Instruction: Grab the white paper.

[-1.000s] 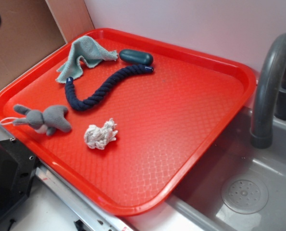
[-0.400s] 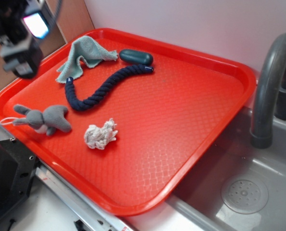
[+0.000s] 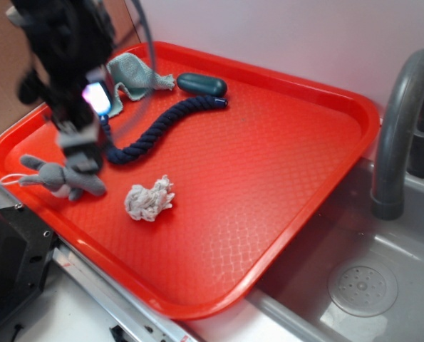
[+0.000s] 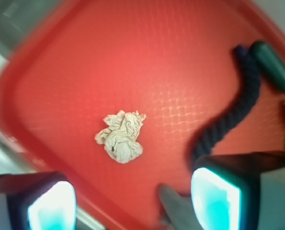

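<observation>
"Looking at the exterior view, where did the white paper lie?"

"It sat on the red tray, near the front edge, apart from everything else. The grey plush toy lay just beside it on the left, and the navy rope curved across the tray behind it."

"And the gripper?"

"It hung over the left part of the tray, blurred, above the plush toy and the rope's end. In the wrist view the two fingers stood far apart at the bottom corners, with nothing between them, so the claw was spread wide and empty. The paper showed ahead of them, not yet between them."

"What could have gone wrong from there?"

"Probably a descent started too early would have landed on the plush toy or snagged the rope, since both lay closer to the claw than the wad. The paper also looked light and lumpy, so one finger touching first might have pushed it away across the tray instead of trapping it."
</observation>
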Action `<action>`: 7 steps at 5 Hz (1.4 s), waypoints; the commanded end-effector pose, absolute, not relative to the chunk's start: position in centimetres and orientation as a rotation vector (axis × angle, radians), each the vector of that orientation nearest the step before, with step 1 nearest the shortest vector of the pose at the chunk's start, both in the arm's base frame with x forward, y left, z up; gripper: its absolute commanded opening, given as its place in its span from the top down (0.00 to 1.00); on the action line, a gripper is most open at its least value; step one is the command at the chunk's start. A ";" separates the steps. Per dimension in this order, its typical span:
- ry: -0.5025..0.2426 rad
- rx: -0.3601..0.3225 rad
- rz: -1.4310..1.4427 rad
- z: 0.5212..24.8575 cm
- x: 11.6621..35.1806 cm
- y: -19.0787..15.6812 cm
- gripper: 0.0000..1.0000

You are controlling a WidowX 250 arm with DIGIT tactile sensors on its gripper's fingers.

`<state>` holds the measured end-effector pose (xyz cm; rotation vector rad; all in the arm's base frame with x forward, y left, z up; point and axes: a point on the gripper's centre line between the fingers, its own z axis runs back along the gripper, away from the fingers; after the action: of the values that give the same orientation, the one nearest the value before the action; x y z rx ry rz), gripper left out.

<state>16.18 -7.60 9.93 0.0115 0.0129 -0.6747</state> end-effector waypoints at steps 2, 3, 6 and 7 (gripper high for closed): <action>0.145 0.046 -0.740 3.1 16.2 -9.0 0.00; 0.197 0.085 -0.713 2.2 16.1 -8.3 0.00; 0.217 0.107 -0.679 1.5 16.3 -7.9 1.00; 0.214 0.105 -0.638 2.1 17.1 -7.6 1.00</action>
<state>17.06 -7.38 1.65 0.1079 0.2457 -0.6448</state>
